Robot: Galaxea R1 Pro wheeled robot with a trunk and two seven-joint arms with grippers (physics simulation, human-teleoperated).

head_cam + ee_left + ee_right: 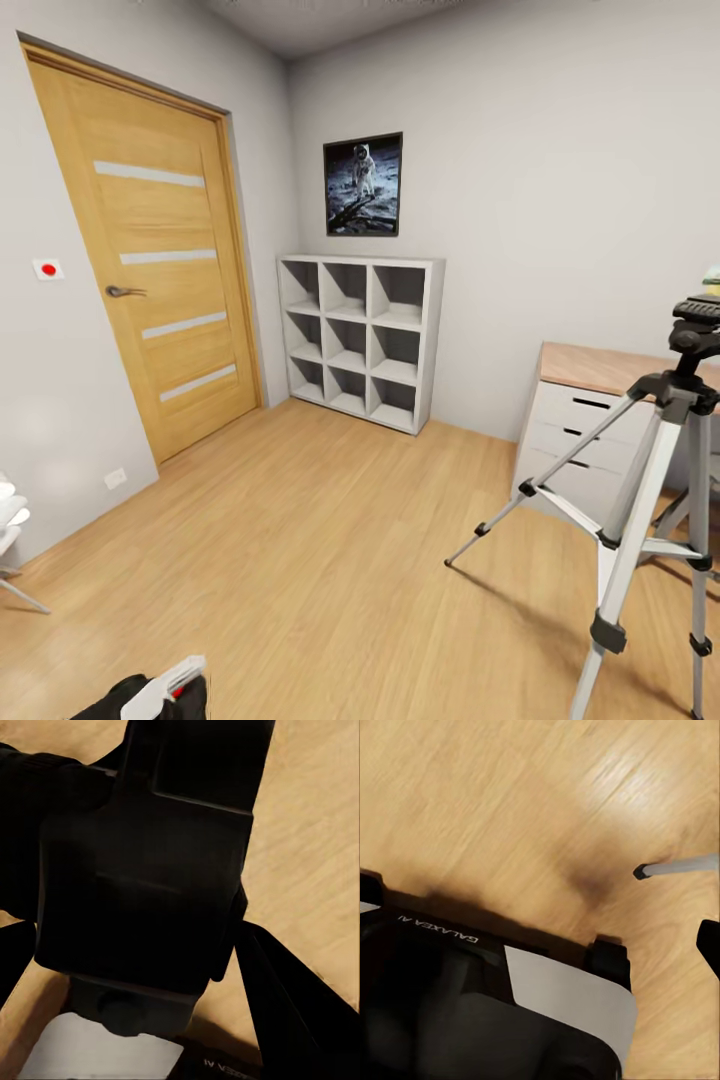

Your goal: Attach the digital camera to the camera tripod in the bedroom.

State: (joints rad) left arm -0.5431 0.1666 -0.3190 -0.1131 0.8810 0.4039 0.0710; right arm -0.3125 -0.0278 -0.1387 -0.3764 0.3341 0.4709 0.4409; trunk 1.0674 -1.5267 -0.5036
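Desk (600, 368) stands close behind camera tripod (650, 480).

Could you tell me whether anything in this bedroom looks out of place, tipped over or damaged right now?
Nothing stands out. The camera tripod stands upright on the plank floor beside the desk, legs spread. The door is shut, the cube shelves sit square against the wall, and the picture hangs straight.

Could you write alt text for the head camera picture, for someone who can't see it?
A silver tripod stands on a wood floor at the right, before a white desk. Across the room are a wooden door, white cube shelves and an astronaut picture.
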